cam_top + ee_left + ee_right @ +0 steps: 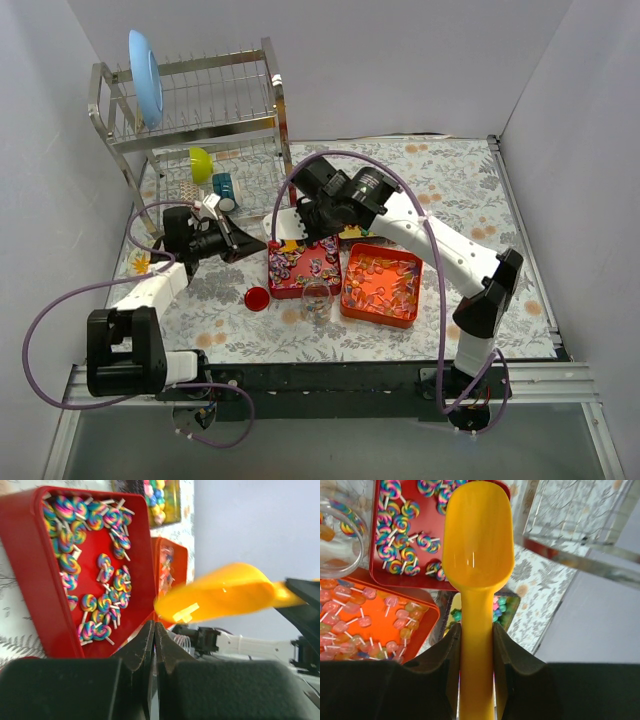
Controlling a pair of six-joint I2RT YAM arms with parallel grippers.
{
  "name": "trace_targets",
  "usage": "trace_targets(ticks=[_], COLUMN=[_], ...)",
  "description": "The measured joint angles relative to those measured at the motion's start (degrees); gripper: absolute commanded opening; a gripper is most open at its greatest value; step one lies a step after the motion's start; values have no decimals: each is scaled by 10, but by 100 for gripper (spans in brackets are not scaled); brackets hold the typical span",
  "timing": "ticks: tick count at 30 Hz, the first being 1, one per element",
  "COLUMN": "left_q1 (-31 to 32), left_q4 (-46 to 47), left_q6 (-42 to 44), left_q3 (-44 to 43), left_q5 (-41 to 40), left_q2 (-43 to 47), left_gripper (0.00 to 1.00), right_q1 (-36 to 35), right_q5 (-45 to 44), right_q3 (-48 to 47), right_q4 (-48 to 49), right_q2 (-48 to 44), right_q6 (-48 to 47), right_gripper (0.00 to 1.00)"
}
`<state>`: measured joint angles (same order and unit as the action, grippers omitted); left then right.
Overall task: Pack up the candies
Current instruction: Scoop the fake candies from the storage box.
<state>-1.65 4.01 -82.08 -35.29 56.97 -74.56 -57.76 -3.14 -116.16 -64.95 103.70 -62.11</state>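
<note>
Yellow plastic scoop [477, 540], empty, pinched in the right pincer [476, 630], left pincer [153, 627] pressed together — clear jar [316, 297] holds few candies [395, 547], most apparently unpacked.

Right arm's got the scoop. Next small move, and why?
Probably lower the right gripper and tip the scoop down into the striped candies in the red tray. The scoop's bowl looks empty and it hangs over that tray, so there's nothing in it to pack yet.
</note>
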Motion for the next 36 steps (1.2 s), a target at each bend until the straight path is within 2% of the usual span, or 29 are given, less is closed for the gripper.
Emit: trace_targets(ticks=[6,13,25,36], left_q1=[0,0,5,64], left_q4=[-75,-105,-57,0], left_q6=[20,11,-24,-43], left_q3=[-4,35,56,55], left_q5=[-106,-188,-205,-202], left_q2=[55,7,-88,-158], left_gripper=[0,0,0,0], right_q1=[70,89,85,86], right_q5=[-11,-29,-27,-24], right_q3=[35,45,44,-18], right_q4=[-10,-18,-21,-42], right_q2=[17,69,127,205], right_q6=[32,69,95,121], right_gripper=[1,1,1,1])
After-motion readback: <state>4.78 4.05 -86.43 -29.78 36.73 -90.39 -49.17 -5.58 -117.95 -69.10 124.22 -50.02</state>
